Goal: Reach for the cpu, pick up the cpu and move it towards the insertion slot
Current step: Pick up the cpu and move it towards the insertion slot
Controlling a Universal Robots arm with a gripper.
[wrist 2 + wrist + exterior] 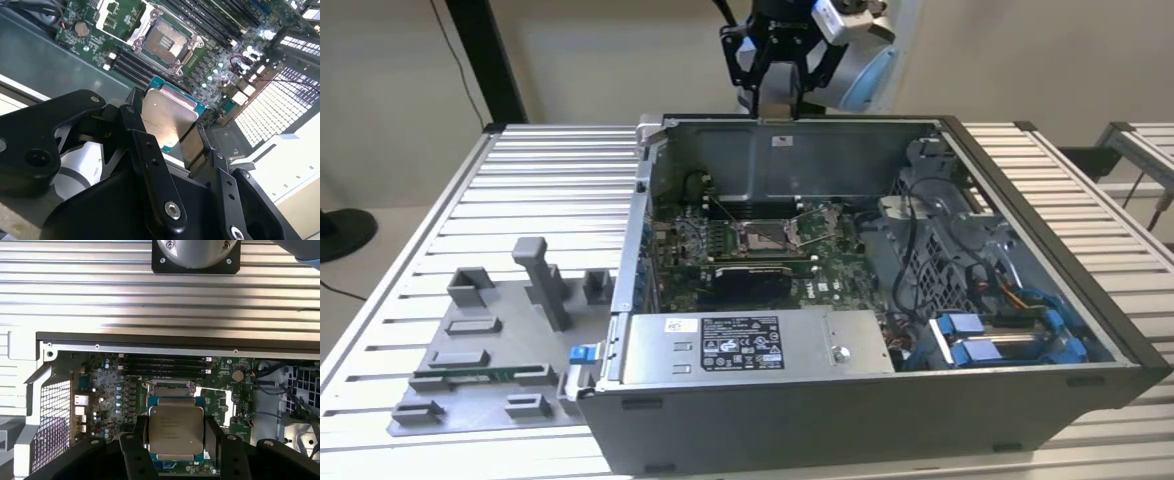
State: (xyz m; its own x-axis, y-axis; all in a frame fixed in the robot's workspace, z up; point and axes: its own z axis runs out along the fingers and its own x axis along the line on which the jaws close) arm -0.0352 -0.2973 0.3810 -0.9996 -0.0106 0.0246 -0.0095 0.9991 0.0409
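While your claw (pixel 176 440) grips the cpu (pixel 176 432) above the case, carry step underway; insertion slot (pixel 162 40) demands square alignment.

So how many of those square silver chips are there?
1. The cpu sits between the gripper fingers, held above the open computer case, at its far wall. Others could be hidden.

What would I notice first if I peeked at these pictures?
Probably the shiny square cpu, pinched between the black gripper fingers in both wrist views. Beyond it lies the insertion slot on the green board, inside the big open computer case on the ribbed metal table.
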